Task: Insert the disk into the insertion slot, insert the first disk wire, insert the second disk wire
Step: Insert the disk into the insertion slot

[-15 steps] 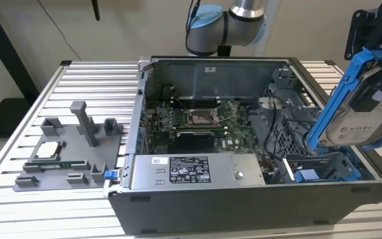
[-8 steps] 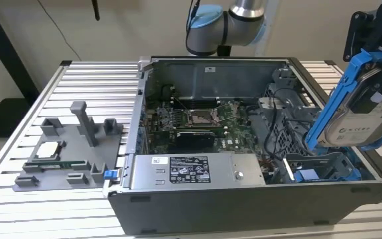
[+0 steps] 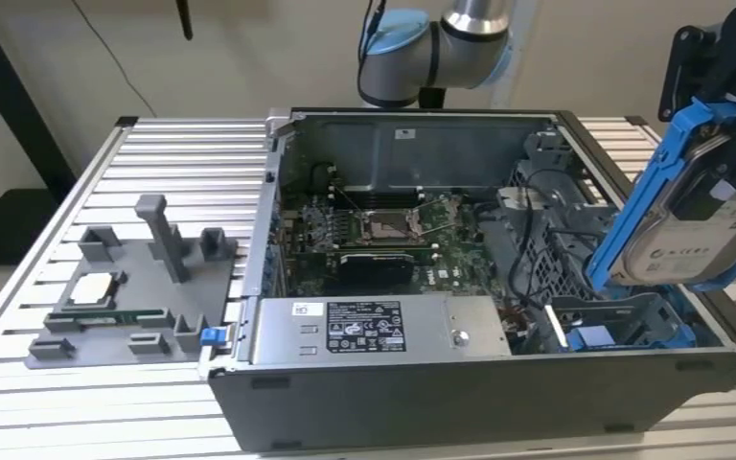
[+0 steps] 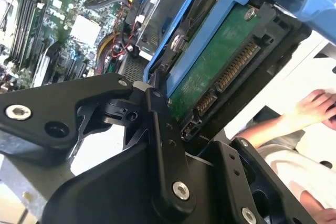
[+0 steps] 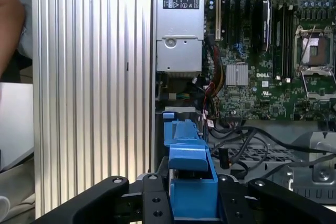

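My gripper (image 3: pixel 716 107) is shut on the disk (image 3: pixel 694 235), a silver-grey drive in a bright blue carrier. It holds the disk tilted on edge above the open computer case's front corner, at the exterior view's right. The insertion slot (image 3: pixel 624 321), a grey metal cage with blue tabs, lies directly below the disk, and a gap separates them. In the second wrist view the disk's green circuit board (image 4: pixel 210 72) and connector face the camera between the black fingers (image 4: pixel 163 129). The blue carrier (image 5: pixel 191 171) sits between the fingers in the first wrist view. Black cables (image 5: pixel 247 145) lie loose in the case beside the cage.
The grey power-supply box (image 3: pixel 381 331) fills the case front beside the slot, with the motherboard (image 3: pixel 381 225) behind it. A grey fixture holding small parts (image 3: pixel 138 287) stands on the slatted table (image 3: pixel 176 163) at the exterior view's left. A person's hand (image 4: pixel 310 108) rests in front of the case.
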Controlling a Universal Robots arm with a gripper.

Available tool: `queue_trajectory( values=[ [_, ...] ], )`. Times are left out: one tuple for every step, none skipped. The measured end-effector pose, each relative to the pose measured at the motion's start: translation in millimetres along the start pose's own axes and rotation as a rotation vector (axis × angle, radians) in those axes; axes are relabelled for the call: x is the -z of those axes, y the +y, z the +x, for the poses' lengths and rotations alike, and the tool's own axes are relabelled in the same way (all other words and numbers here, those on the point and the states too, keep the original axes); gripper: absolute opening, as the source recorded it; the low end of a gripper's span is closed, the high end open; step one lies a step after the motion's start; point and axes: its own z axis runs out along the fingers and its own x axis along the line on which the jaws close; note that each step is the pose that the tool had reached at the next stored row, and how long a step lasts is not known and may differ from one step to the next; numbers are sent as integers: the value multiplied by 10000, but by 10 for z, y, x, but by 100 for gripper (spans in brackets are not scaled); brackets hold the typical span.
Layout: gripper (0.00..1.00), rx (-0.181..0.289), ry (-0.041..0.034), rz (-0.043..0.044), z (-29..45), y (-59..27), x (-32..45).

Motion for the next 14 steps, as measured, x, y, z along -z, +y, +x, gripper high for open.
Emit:
queue_trajectory(
  values=[
    [0, 0, 1, -3, 0, 1, -4],
    [0, 0, 0, -6, -1, 1, -9],
    [0, 0, 0, -9, -1, 2, -14],
    [0, 0, 1, -12, -1, 2, -18],
    [0, 0, 0, -15, -1, 3, -23],
    [0, 0, 0, -18, -1, 4, -28],
    [0, 1, 0, -21, -1, 4, -32],
    [0, 1, 1, -25, -1, 5, -37],
    [0, 2, 2, -29, -2, 5, -41],
    [0, 1, 0, -34, -1, 5, -47],
    [0, 2, 0, -38, -2, 5, -51],
    [0, 2, 1, -44, -2, 6, -56],
    [0, 2, 1, -49, -2, 6, -60],
    [0, 2, 1, -55, -2, 6, -65]
  ],
)
